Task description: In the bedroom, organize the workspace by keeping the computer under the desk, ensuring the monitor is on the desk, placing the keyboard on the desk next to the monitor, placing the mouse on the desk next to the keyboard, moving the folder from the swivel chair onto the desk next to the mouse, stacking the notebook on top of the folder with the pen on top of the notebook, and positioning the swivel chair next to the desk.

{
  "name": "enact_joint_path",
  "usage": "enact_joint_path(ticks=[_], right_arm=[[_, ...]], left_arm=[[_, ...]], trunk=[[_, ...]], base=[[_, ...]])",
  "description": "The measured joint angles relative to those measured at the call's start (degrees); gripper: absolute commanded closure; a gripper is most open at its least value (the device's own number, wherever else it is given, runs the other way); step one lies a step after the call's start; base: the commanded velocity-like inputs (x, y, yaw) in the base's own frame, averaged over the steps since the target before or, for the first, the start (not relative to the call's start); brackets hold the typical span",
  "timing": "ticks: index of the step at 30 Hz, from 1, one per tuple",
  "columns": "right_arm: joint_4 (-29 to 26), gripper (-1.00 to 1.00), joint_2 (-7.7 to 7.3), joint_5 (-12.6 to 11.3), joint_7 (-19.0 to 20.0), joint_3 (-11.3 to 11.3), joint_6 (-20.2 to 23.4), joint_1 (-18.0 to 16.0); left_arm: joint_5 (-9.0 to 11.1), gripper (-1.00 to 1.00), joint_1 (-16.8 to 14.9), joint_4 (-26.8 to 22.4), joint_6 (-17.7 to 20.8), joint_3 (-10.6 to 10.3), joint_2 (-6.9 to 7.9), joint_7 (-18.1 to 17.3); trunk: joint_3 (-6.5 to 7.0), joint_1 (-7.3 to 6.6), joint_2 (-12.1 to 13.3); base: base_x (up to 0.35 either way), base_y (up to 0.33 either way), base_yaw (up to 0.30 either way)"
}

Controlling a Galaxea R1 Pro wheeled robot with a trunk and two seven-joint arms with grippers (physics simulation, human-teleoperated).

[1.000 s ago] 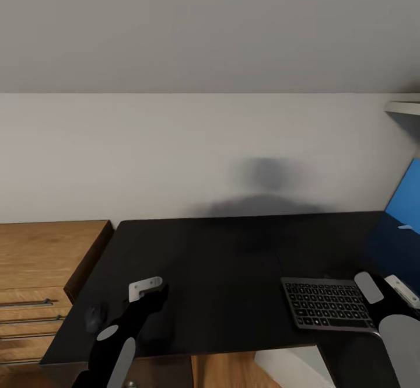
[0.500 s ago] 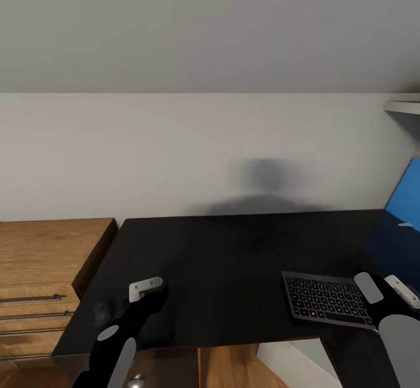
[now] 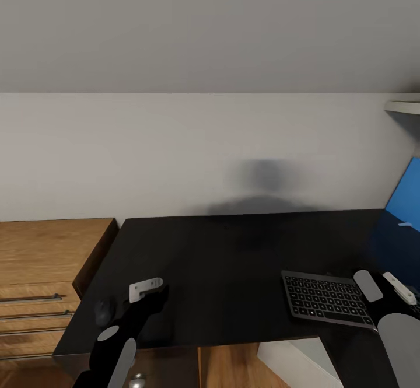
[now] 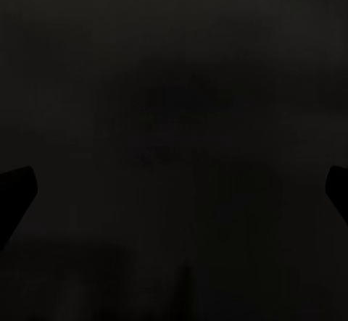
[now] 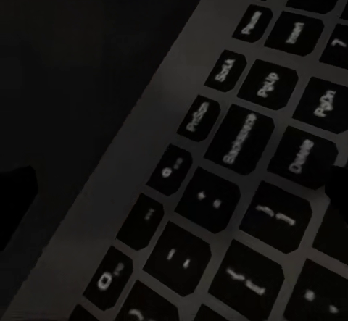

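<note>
The left gripper point(image 3: 147, 290) hangs low over the near left part of the black desk point(image 3: 233, 248), its pale finger plate pointing away from the robot. In the left wrist view its two dark fingertips point(image 4: 16, 194) sit far apart at the edges of the picture, so it is spread wide and holds nothing; between them lies only bare black desktop. Just left of this gripper, close to the desk's near left corner, rests the small dark mouse point(image 3: 104, 311), apart from the fingers.

The right gripper point(image 3: 382, 286) is at the near right of the desk, right at the right-hand end of the keyboard point(image 3: 326, 299). The right wrist view looks down at close range on the keyboard's point(image 5: 239, 183) corner keys, with Backspace, Delete and PgUp legible and bare desktop beside its edge. Whether this gripper is spread or closed I cannot tell.

The keyboard lies flat near the desk's front edge, well to the right of the mouse. Behind the right gripper a blue panel point(image 3: 406, 201) leans at the right edge of the scene. Left of the desk stands a wooden drawer unit point(image 3: 41, 271), touching or just beside it.
</note>
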Motion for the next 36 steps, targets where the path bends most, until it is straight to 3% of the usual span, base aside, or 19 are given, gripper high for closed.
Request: enact_joint_path(ticks=[36], right_arm=[[-0.28, -1.0, 0.27, -0.39, 0.99, 0.15, -0.2, 0.0]], left_arm=[[0.0, -1.0, -0.01, 0.11, 0.0, -0.09, -0.08, -0.09]], trunk=[[0.0, 0.0, 0.01]], base=[[-0.025, 0.068, 0.0]])
